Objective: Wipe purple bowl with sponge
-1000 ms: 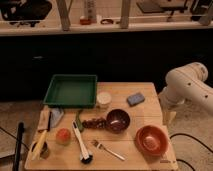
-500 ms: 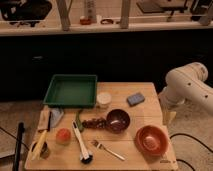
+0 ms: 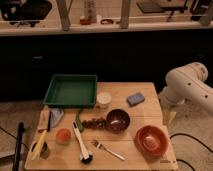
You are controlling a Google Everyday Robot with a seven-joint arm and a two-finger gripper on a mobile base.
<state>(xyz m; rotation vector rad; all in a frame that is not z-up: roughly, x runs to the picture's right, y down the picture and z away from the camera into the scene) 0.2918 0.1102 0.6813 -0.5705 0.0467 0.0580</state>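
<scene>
The purple bowl point(image 3: 118, 119) stands upright near the middle of the wooden table point(image 3: 119, 90). The blue-grey sponge point(image 3: 135, 98) lies flat behind it to the right, a short gap away. My white arm point(image 3: 187, 87) bends in from the right. My gripper point(image 3: 171, 118) hangs down beside the table's right edge, off the table top, apart from both the sponge and the bowl and holding nothing that I can see.
An orange bowl point(image 3: 151, 139) sits front right. A green tray point(image 3: 71, 90) is back left, with a white cup point(image 3: 103, 99) beside it. Grapes point(image 3: 93, 122), a fork point(image 3: 107, 150), a dish brush point(image 3: 82, 145), a round fruit point(image 3: 63, 136) and a banana point(image 3: 39, 144) lie left and front.
</scene>
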